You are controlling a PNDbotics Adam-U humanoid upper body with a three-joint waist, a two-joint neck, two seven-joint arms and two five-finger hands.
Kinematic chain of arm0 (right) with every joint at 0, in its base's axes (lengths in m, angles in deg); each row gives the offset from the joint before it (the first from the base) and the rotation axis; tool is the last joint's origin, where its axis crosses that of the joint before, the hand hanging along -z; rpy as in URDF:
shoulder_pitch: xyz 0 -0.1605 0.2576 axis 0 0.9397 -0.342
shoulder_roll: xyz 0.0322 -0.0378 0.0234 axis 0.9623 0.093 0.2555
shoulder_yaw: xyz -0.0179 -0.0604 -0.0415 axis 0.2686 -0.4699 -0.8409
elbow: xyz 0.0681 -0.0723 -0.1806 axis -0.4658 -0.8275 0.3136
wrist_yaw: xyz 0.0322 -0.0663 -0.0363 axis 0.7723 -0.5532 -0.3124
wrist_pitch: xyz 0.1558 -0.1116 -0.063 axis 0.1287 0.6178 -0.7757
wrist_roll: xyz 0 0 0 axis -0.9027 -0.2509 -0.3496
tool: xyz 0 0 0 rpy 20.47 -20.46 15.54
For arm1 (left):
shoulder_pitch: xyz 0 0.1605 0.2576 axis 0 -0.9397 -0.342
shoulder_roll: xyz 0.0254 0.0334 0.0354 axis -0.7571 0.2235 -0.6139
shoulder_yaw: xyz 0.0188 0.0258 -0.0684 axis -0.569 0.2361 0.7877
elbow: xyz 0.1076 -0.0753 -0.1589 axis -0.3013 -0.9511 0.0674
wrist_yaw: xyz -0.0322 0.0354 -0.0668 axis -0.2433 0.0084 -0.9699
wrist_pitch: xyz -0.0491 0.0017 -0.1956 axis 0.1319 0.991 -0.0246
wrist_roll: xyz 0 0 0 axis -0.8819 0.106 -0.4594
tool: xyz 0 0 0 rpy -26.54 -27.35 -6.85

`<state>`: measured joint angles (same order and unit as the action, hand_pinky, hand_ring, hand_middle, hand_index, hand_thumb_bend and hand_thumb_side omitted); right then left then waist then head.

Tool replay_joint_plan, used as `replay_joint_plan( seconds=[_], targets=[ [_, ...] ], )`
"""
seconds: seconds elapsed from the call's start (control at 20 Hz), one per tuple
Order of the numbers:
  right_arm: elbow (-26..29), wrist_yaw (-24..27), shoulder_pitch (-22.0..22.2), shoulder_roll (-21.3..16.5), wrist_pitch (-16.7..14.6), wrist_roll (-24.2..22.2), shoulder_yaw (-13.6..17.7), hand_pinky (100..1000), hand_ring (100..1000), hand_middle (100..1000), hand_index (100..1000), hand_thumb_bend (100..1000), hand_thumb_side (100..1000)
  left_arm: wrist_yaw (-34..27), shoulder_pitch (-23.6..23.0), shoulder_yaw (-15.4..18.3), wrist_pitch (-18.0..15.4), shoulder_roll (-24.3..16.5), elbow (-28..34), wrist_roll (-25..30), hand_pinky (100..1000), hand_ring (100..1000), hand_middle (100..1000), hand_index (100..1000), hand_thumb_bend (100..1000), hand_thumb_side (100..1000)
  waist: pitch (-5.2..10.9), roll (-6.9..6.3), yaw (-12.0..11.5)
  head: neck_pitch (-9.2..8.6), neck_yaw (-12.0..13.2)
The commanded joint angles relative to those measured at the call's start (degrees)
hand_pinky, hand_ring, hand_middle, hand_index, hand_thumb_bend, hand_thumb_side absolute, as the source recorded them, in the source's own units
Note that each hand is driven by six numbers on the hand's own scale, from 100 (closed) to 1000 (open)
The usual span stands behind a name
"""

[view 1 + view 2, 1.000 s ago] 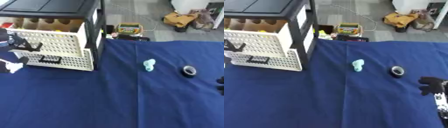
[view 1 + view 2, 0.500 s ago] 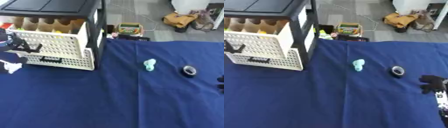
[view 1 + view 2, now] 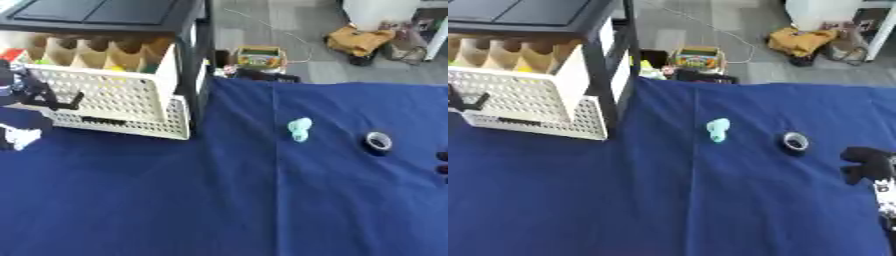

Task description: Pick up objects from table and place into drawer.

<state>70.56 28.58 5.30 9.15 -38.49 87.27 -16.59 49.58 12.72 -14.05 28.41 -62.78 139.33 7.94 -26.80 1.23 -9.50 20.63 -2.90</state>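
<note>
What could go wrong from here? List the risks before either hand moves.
1. The left hand sits against the front of the pulled-out white drawer; a nudge could push it closed before anything goes in.
2. The tape roll lies close to the right hand, which could knock it away.
3. The small teal object lies far from both hands, a long reach.

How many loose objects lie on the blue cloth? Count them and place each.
2: a pale green object mid-cloth, and a tape roll to its right. Others may sit hidden inside the drawer.
</note>
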Motion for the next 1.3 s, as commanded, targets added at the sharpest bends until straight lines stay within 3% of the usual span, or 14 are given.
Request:
replay_joint_plan(
  seconds=[0.05, 1.3],
  targets=[
    [0.9, 0.4, 0.1, -1.2, -0.1, 0.3, 0.5, 650, 719, 386, 709, 155, 875, 0.1, 0.1, 0.4, -0.4, -2.7, 0.9, 0.0, 209, 100, 100, 683, 100, 340, 1.89, -0.03, -0.1, 0.16, -0.1],
    [0.9, 1.2, 0.2, -1.3, -0.1, 0.4, 0.8, 655, 720, 389, 710, 149, 877, -0.5, -1.9, 0.1, -0.7, -3.5, 3.1, -0.2, 212, 100, 100, 682, 100, 340, 2.82, 1.11, -2.4, 0.59, -0.2]
  ],
)
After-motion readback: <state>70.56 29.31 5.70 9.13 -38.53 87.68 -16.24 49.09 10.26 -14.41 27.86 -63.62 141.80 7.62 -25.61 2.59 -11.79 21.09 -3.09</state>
